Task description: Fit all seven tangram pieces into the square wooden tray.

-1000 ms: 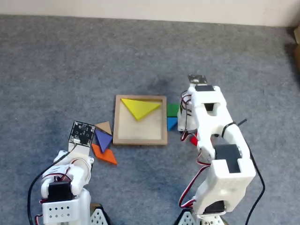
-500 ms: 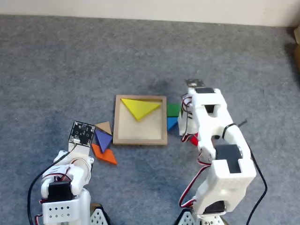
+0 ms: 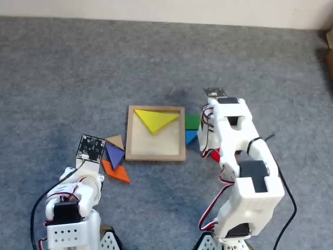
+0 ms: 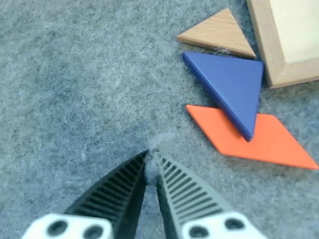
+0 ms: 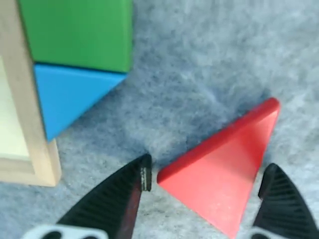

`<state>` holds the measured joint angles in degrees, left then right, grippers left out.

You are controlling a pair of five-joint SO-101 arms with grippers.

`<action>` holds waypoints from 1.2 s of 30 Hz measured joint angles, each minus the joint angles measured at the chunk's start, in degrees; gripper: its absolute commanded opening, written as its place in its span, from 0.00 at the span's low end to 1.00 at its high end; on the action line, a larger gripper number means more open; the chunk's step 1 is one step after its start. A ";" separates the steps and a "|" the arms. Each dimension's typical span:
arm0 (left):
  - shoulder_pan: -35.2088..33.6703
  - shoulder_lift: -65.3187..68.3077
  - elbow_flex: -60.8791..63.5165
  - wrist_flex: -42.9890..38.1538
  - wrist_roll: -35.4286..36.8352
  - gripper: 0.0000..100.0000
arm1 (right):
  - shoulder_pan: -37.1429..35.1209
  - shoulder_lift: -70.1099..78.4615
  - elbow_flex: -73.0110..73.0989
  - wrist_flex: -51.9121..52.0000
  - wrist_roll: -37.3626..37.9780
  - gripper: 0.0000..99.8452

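The square wooden tray lies mid-table with a yellow triangle in its far half. A tan triangle, a dark blue triangle and an orange parallelogram lie by the tray's left side; the blue one overlaps the orange one. My left gripper is shut with nothing in it, on bare carpet short of them. A green piece and a light blue triangle rest against the tray's right rim. My right gripper is open, its fingers either side of a red triangle on the carpet.
Grey carpet covers the whole table, with wide free room beyond the tray and to its left. A brown object sits at the far right edge. The right arm stands over the ground right of the tray.
The right arm has barely moved. The left arm and all pieces have stayed put.
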<state>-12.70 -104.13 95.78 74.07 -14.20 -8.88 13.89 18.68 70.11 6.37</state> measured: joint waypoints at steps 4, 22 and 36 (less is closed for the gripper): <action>0.00 0.00 0.00 0.00 0.00 0.01 | 1.41 0.00 0.26 0.35 0.18 0.33; 0.00 0.00 0.00 0.00 0.00 0.01 | 1.85 -0.18 2.11 0.35 0.09 0.30; 0.00 0.00 0.00 0.00 0.00 0.01 | 2.20 -0.18 2.11 0.35 0.09 0.22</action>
<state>-12.70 -104.13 95.78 74.07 -14.20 -6.68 13.71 20.79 70.46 6.46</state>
